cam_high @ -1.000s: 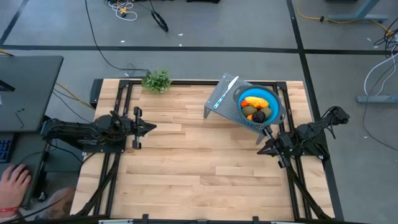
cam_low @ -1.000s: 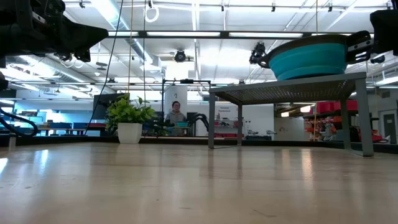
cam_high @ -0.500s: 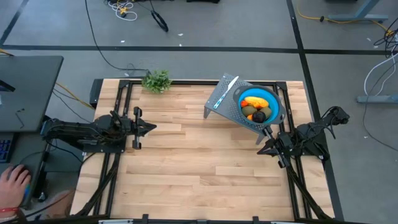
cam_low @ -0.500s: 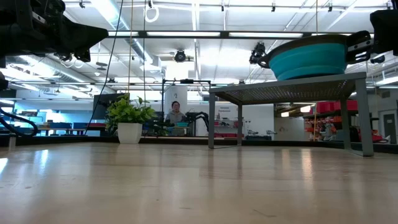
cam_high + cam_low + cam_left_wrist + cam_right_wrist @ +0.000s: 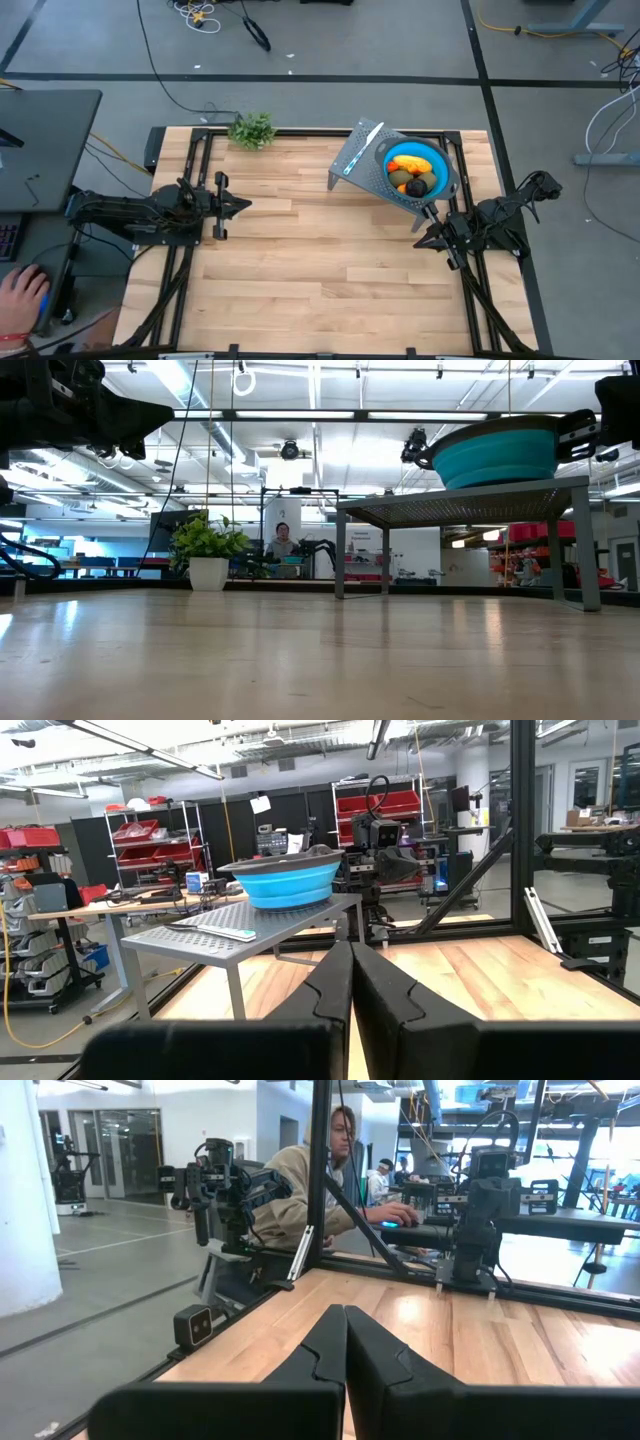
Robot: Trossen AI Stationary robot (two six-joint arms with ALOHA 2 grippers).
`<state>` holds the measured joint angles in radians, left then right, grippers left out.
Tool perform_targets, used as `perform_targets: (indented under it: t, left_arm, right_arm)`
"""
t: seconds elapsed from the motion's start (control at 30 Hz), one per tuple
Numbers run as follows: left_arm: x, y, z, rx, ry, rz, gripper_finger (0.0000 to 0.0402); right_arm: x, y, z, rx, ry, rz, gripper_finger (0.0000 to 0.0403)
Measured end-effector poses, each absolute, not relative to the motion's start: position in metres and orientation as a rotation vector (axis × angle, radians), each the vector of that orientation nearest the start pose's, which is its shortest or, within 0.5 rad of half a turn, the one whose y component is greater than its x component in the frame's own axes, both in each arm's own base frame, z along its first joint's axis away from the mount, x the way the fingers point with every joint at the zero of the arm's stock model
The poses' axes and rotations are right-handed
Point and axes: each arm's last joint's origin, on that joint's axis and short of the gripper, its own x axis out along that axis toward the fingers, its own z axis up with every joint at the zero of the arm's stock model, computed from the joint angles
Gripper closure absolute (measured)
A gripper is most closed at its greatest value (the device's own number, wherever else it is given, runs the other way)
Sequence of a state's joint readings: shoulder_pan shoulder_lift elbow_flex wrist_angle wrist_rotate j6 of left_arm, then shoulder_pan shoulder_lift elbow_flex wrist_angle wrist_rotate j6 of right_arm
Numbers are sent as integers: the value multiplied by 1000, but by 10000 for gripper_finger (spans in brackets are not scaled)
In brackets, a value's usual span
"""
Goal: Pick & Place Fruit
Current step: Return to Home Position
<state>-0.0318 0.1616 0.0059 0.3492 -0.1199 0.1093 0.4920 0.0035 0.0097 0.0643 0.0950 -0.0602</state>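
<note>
The fruit lies in a blue bowl on a grey perforated stand at the table's far right: an orange-yellow piece, olive-green ovals and a dark one show. The bowl and stand also show in the left wrist view. A knife with a blue handle lies on the stand beside the bowl. My left gripper waits shut at the table's left side, above the wood. My right gripper waits shut at the right side, near the stand's near corner.
A leafy green sprig in a white pot stands at the table's far edge, left of the stand. Bare wood lies between the two arms. A person's hand rests at a desk left of the table.
</note>
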Motion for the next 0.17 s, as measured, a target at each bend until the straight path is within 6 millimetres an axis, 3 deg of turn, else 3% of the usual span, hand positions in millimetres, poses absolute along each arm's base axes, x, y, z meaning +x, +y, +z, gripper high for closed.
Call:
perform_targets:
  t: [0.17]
  left_arm:
    - [106,0,186,94,-188,98,385]
  right_arm:
    - [87,43,173,-39,-80,395,400]
